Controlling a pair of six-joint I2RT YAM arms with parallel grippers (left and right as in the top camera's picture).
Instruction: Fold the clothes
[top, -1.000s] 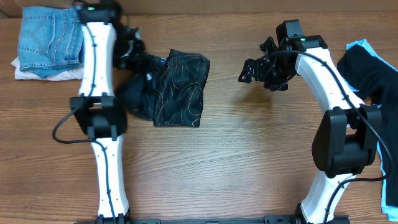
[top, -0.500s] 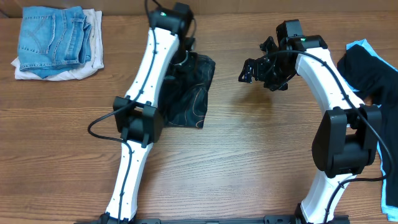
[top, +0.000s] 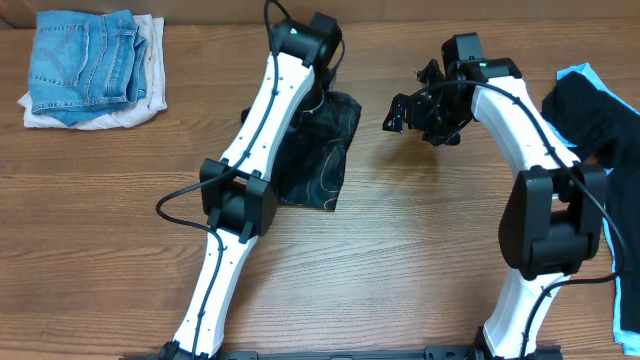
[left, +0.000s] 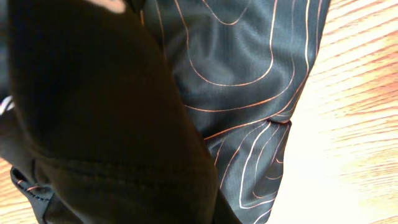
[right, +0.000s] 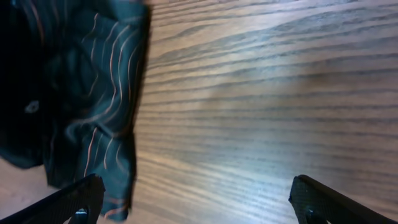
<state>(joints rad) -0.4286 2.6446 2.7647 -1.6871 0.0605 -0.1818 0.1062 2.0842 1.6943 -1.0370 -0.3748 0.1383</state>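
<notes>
The black jersey (top: 325, 160) with thin contour lines lies bunched on the wooden table, just right of my left arm. My left gripper (top: 322, 88) is at the jersey's top edge, and the cloth has travelled with it. In the left wrist view the jersey (left: 249, 74) fills most of the frame and hides the fingers. My right gripper (top: 400, 112) is open and empty above bare wood, to the right of the jersey. The right wrist view shows its wide-apart fingertips (right: 199, 205) and the jersey's edge (right: 81, 93) at the left. A black-and-light-blue garment (top: 600, 120) lies at the far right edge.
Folded blue jeans (top: 85, 60) sit on a white garment (top: 95, 118) at the back left corner. Bare wooden table (top: 420, 260) stretches across the middle and front. The arm bases stand at the front edge.
My left arm has swung to the right from near the jeans and dragged the black jersey with it. The right arm has stayed almost still.
</notes>
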